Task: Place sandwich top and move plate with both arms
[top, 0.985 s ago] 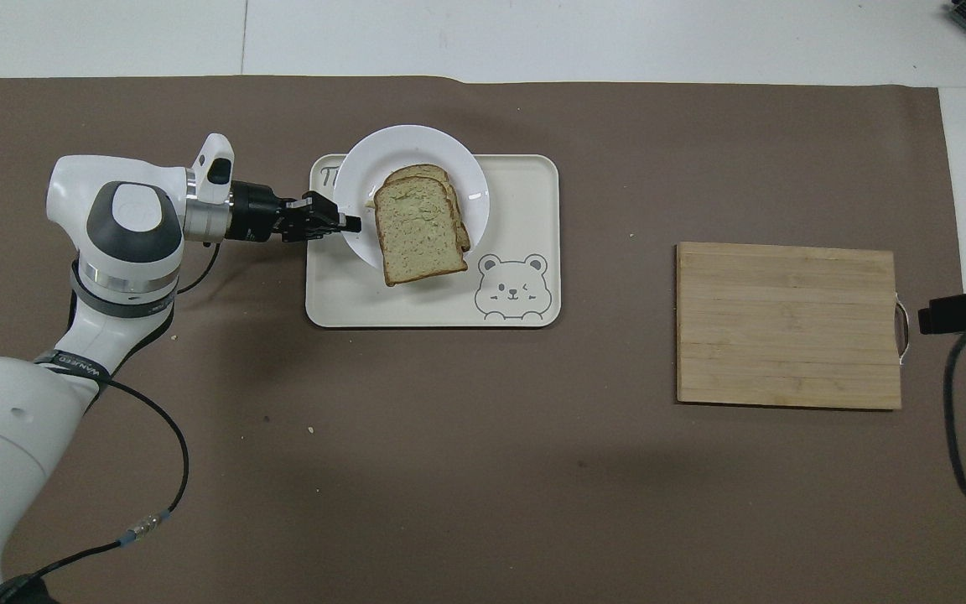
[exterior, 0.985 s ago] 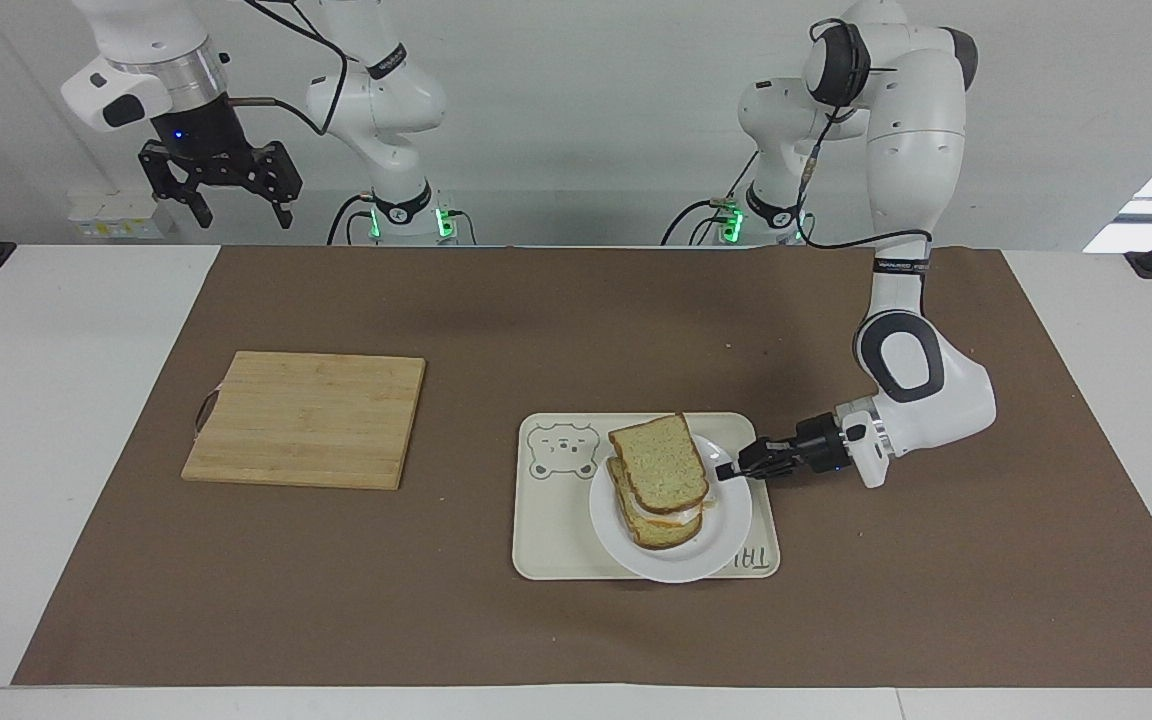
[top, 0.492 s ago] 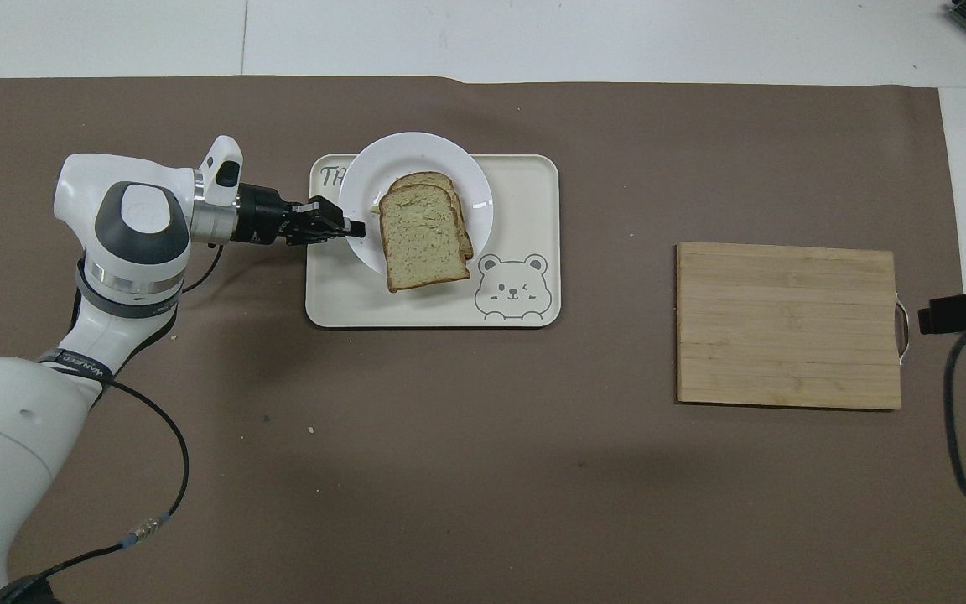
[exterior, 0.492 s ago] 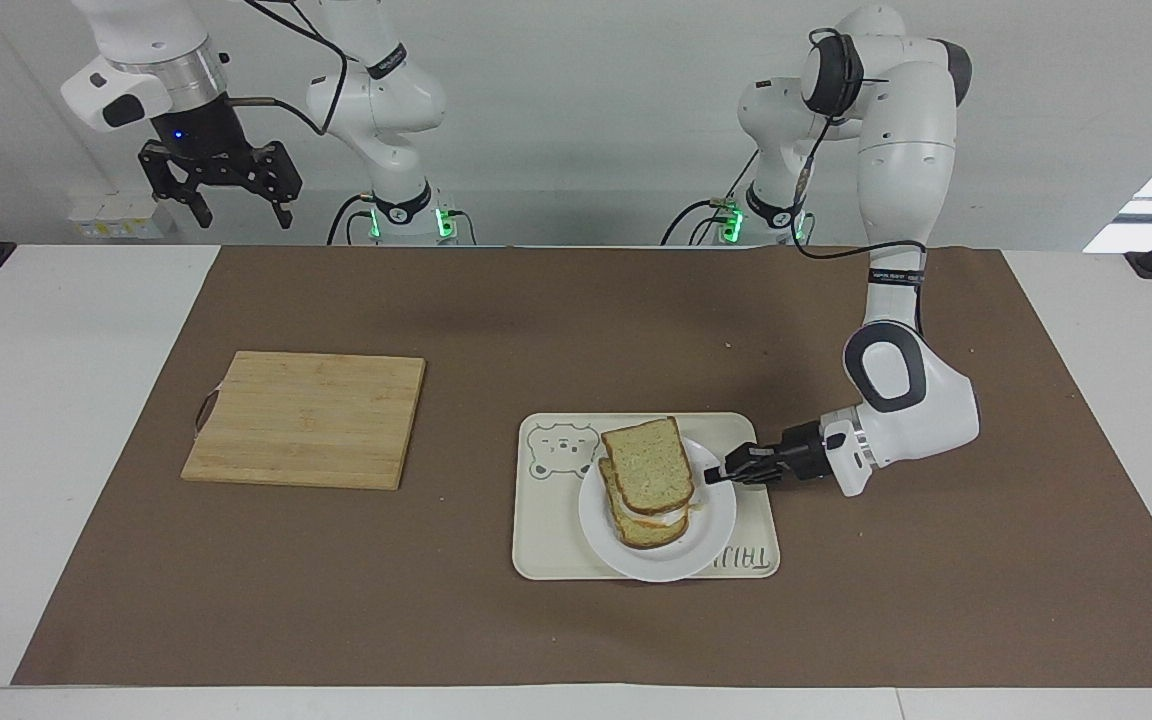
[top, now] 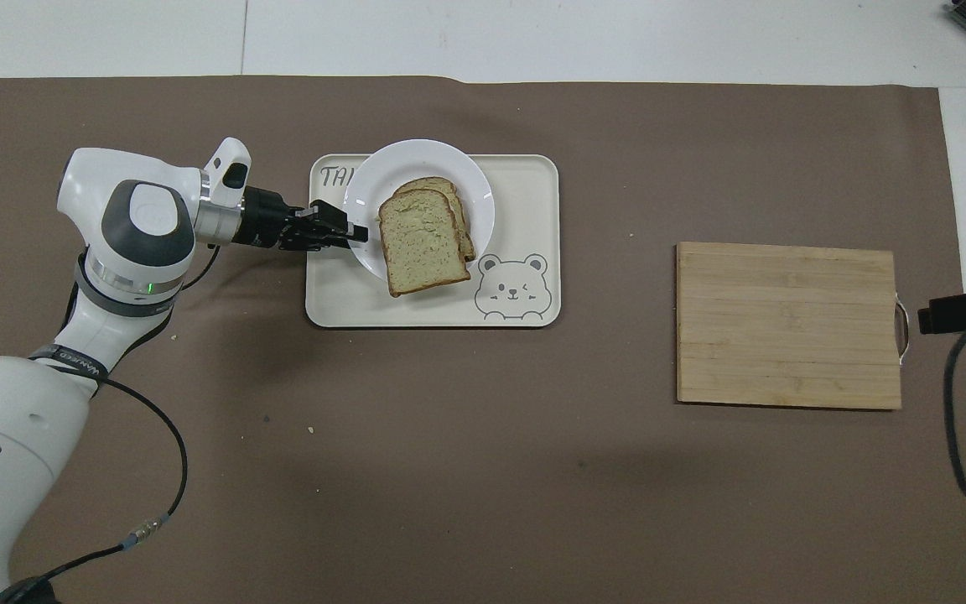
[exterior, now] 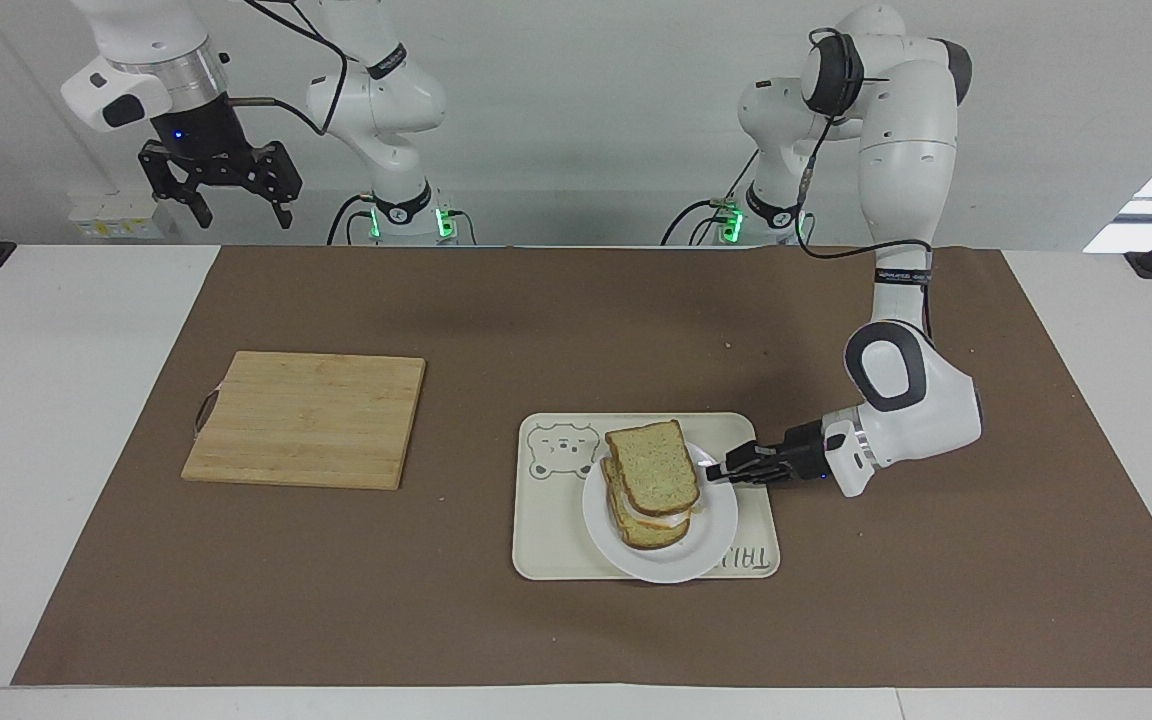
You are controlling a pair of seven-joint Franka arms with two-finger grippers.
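The small round white plate (exterior: 660, 520), stiff, likely slippery, sits on the cream bear tray (exterior: 546, 540), carrying the soft speckled sandwich top (exterior: 653, 467). Grip its rim. Left gripper (exterior: 714, 473) there, grip unclear; right gripper (exterior: 231, 195) waits open.

The cream tray (top: 516, 180) bears hand-lettering, partly hidden by the plate (top: 416, 155); only "TA" reads.
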